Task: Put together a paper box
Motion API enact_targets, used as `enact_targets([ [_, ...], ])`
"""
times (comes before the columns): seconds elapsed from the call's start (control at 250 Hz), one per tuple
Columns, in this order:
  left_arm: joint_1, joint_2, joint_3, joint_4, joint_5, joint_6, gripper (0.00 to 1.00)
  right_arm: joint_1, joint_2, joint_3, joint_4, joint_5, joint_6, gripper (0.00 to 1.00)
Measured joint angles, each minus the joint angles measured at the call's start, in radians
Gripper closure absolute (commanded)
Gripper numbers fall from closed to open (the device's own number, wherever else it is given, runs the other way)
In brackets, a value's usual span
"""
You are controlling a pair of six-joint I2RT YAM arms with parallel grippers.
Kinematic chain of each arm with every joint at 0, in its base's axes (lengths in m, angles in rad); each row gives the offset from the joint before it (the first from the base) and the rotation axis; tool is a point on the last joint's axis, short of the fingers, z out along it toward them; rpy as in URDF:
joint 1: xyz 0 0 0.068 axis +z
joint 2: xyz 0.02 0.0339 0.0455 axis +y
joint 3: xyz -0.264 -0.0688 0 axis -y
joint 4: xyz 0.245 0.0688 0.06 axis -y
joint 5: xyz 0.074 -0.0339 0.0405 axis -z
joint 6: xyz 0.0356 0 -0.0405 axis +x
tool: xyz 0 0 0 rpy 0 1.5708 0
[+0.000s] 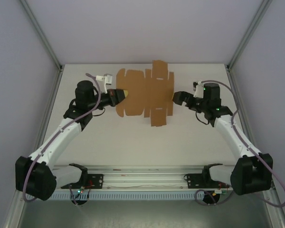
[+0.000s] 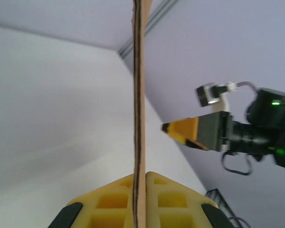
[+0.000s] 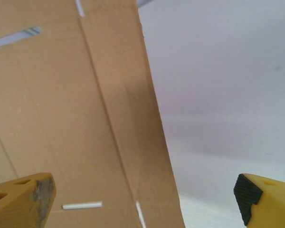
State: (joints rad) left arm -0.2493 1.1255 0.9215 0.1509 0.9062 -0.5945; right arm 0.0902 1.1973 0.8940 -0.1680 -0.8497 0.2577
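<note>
Two grippers of mine share one sheet. The paper box [image 1: 145, 92], flat with no flap folded up, is over the far middle of the table [image 1: 133, 147]. My left gripper [image 1: 119, 93] is clamped on its left edge. From that wrist I see the card edge-on, pinched between the yellow fingers [image 2: 114, 199], so the sheet cannot fall before its other side is gripped. My right gripper [image 1: 175, 98] sits just beside the right edge with its fingers [image 3: 23, 199] spread wide and gripping nothing, and a creased panel lies ahead of the gap. I judge this stance is for closing on the right edge and taking the sheet over from my left gripper. The sheet is held off the table.
</note>
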Motion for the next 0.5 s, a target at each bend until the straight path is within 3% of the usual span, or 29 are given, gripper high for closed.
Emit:
enact_targets([
  [0.144, 0.000, -0.045, 0.000, 0.042, 0.031, -0.046, 1.00, -0.009, 0.000, -0.006, 0.083, -0.143, 0.026, 0.21],
  [0.252, 0.000, -0.068, 0.000, 0.048, 0.033, -0.065, 1.00, -0.009, 0.000, -0.010, 0.162, -0.240, 0.059, 0.46],
  [0.312, 0.000, -0.075, 0.000, 0.048, 0.031, -0.071, 1.00, -0.009, 0.000, -0.010, 0.175, -0.271, 0.072, 0.55],
  [0.396, 0.000, -0.082, 0.000, 0.038, 0.020, -0.070, 1.00, -0.012, -0.001, -0.010, 0.182, -0.292, 0.079, 0.67],
  [0.5, 0.000, -0.090, 0.000, 0.010, -0.006, -0.061, 1.00, -0.015, -0.011, -0.010, 0.157, -0.295, 0.055, 0.91],
])
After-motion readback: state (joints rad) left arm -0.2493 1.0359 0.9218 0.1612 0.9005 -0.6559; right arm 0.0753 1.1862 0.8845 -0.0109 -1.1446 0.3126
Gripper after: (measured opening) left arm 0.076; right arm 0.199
